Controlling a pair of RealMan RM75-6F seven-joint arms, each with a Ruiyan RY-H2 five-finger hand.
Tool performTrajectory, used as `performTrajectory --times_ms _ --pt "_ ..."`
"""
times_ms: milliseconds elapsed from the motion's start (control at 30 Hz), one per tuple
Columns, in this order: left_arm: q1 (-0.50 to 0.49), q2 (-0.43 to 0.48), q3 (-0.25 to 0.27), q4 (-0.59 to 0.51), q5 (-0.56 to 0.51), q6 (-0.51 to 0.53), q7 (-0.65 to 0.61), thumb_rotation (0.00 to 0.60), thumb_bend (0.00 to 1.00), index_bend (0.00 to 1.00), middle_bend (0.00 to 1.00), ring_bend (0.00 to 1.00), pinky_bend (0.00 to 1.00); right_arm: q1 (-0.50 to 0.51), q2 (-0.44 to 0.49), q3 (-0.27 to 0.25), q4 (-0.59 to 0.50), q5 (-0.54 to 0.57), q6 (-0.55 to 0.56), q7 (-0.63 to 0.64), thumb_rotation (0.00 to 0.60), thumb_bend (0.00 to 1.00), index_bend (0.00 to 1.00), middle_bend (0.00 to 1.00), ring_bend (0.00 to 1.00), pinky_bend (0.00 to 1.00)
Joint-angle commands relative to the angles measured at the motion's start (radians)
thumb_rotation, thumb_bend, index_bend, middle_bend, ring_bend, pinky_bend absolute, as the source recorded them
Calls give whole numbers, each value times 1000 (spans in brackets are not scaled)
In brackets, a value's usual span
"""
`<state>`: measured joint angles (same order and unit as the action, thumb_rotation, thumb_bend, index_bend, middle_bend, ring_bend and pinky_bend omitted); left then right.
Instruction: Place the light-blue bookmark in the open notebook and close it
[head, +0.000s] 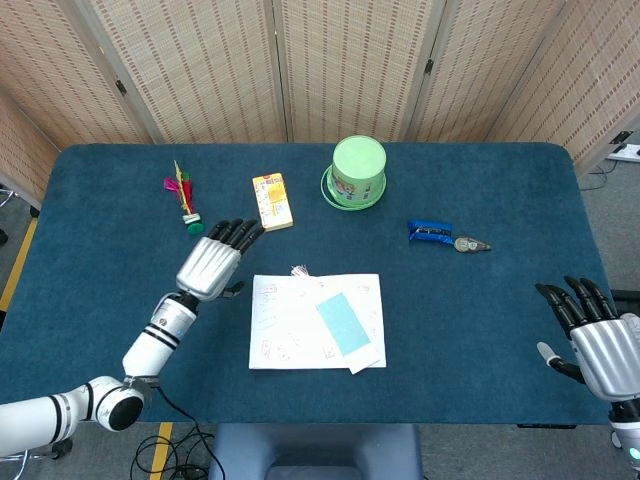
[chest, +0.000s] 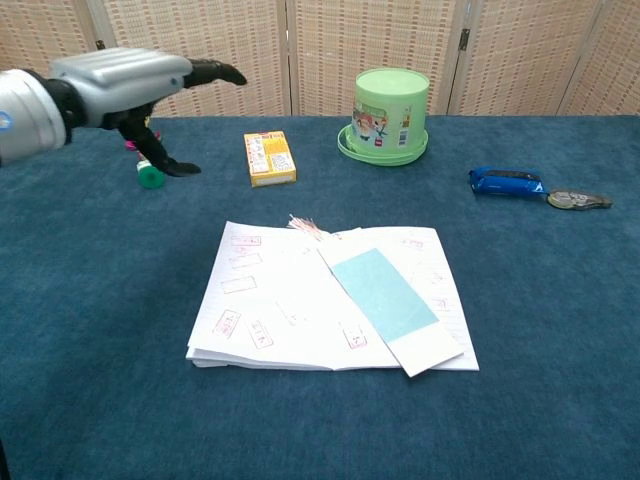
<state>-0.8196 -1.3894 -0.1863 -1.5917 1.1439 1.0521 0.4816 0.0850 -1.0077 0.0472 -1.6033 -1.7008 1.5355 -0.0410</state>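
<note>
Head view | light-blue bookmark (head: 342, 324) flat, angled on open notebook (head: 290, 325)

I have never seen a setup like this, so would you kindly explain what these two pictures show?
A two-armed robot with human-like hands works at a blue table. One picture looks down from its head, the other forward from its chest. An open notebook lies in the middle, with the light-blue bookmark on its right page. Behind are a green tub, a yellow box, a feathered toy and a blue tool. The left hand and right hand are open, holding nothing.
</note>
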Motion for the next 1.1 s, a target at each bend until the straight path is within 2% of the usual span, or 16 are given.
performTrajectory --times_ms 33,333,600,800,1100 --pt "53 44 13 -41 -13 58 -14 600 270 98 75 97 163 24 3 -8 -2 -27 -25 -10 600 214 149 242 116 139" --pt "194 141 37 -119 -32 180 -100 600 270 112 75 97 163 103 -7 -29 2 -95 -112 -6 600 304 196 322 150 159" --pt "312 199 113 -158 81 293 -137 600 270 130 75 97 163 230 -48 -31 -6 -121 -283 -8 600 353 197 336 150 159" --pt "369 238 137 -184 132 334 -158 600 270 130 75 97 163 352 -135 -18 0 -109 -442 -4 600 444 196 340 150 159" --pt "413 265 138 -209 163 357 -168 600 270 130 75 97 163 501 -299 34 65 -41 -597 8 600 450 164 357 150 159"
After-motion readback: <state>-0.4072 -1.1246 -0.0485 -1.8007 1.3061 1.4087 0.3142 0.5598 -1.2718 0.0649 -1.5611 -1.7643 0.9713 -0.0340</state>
